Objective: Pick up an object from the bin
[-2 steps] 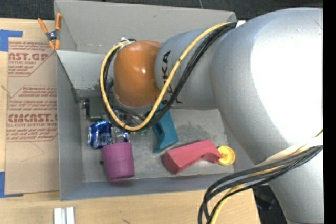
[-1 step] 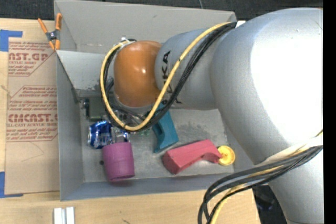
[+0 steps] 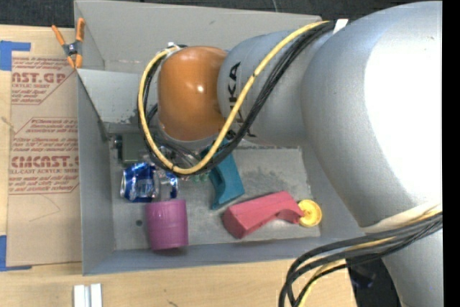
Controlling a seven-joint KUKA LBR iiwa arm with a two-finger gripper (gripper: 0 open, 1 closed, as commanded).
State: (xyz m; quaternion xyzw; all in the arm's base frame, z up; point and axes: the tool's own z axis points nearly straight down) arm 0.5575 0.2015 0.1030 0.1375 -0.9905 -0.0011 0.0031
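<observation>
Five loose things can be counted in the grey bin [image 3: 97, 226]: one shiny blue crumpled wrapper [image 3: 139, 182], one purple cup [image 3: 167, 225], one teal block [image 3: 227, 183], one pink angled block [image 3: 257, 214] and one small yellow round piece [image 3: 310, 213]. Each kind is there once. What the covered part of the bin may hold cannot be told.

1. Bin [image 3: 97, 154]: plain grey metal, mottled floor.
2. Cup [image 3: 167, 223]: solid magenta-purple.
3. Crumpled wrapper [image 3: 139, 181]: glossy blue with white glints.
4. Block [image 3: 227, 182]: teal.
5. Angled piece [image 3: 259, 213]: pink.
6. Knob [image 3: 310, 213]: yellow.
7. Wrist cover [image 3: 188, 91]: glossy orange.
8. Arm [image 3: 374, 104]: silver-grey, black lettering.
9. Cables [image 3: 145, 108]: yellow and black.
</observation>
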